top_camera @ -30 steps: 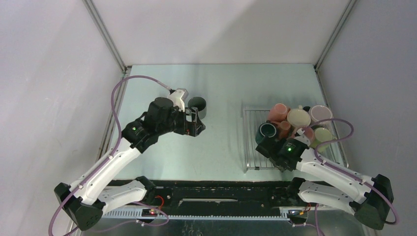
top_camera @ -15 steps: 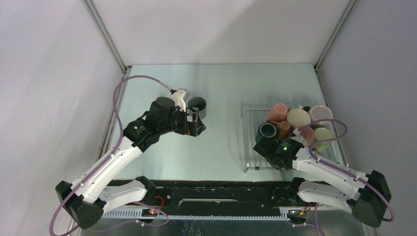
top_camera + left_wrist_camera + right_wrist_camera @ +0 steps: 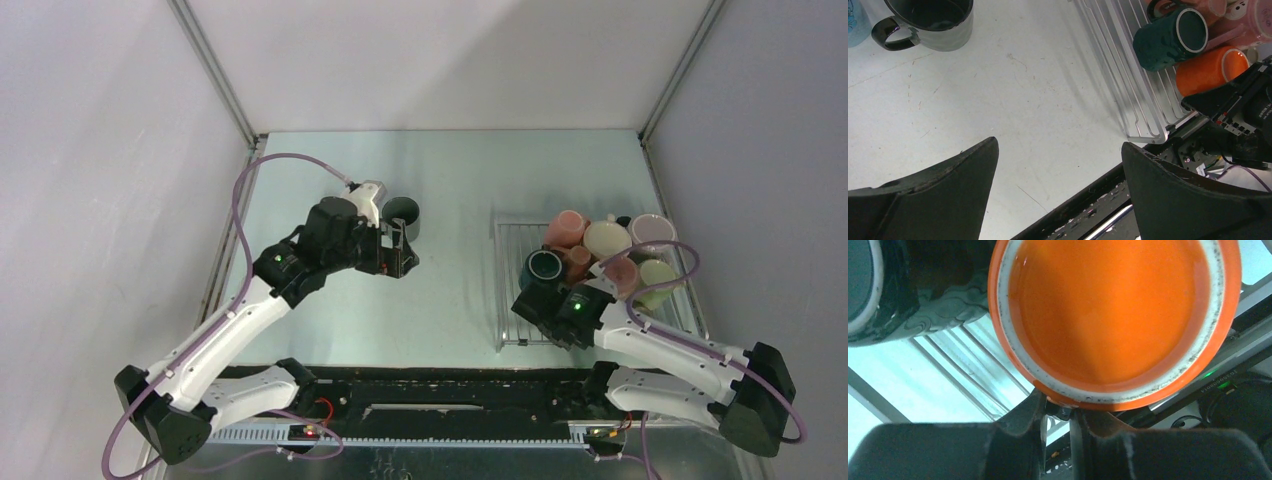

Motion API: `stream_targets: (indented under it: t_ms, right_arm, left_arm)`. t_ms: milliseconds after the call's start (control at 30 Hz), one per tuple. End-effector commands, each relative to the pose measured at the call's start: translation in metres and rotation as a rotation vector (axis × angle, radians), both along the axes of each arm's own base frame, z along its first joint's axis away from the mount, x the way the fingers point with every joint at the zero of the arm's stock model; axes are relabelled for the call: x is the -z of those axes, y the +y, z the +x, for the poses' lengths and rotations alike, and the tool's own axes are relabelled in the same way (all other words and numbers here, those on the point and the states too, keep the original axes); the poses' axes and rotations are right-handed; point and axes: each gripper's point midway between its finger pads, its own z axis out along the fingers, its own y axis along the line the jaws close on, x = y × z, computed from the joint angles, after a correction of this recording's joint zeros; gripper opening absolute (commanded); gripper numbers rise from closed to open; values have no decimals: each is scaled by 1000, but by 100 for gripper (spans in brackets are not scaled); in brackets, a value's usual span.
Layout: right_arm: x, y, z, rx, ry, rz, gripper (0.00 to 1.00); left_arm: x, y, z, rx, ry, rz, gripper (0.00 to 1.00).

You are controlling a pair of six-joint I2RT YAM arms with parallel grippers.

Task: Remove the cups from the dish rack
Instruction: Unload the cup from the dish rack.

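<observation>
As left tool [image 3: 1059, 150] gapes, right tool [image 3: 1055, 411] pinches cup [image 3: 1108, 305].

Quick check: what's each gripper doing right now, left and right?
Left gripper: open, holding nothing.
Right gripper: closed on the handle of the orange mug.

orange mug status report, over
Right gripper pinching orange mug handle, mug on its side in dish rack. Left gripper open, empty, over table. Dark teal mug close alongside.
</observation>
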Motion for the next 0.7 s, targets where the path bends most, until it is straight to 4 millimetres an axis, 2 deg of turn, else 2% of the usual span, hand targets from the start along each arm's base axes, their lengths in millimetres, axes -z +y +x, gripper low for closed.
stream_targets:
  t_ms: [0, 200, 300, 667]
  right_arm:
    - [-18, 5, 7, -9, -57, -6, 12]
    - [-31, 12, 12, -42, -90, 3, 7]
    - [-38, 14, 15, -55, -109, 3, 0]
    - [-65, 22, 19, -114, -170, 41, 0]
  left_arm:
    - [7, -4, -4, 24, 16, -4, 100]
    - [10, -6, -5, 32, 27, -7, 100]
    - [10, -8, -5, 34, 35, -18, 100]
    - [8, -22, -9, 38, 81, -110, 100]
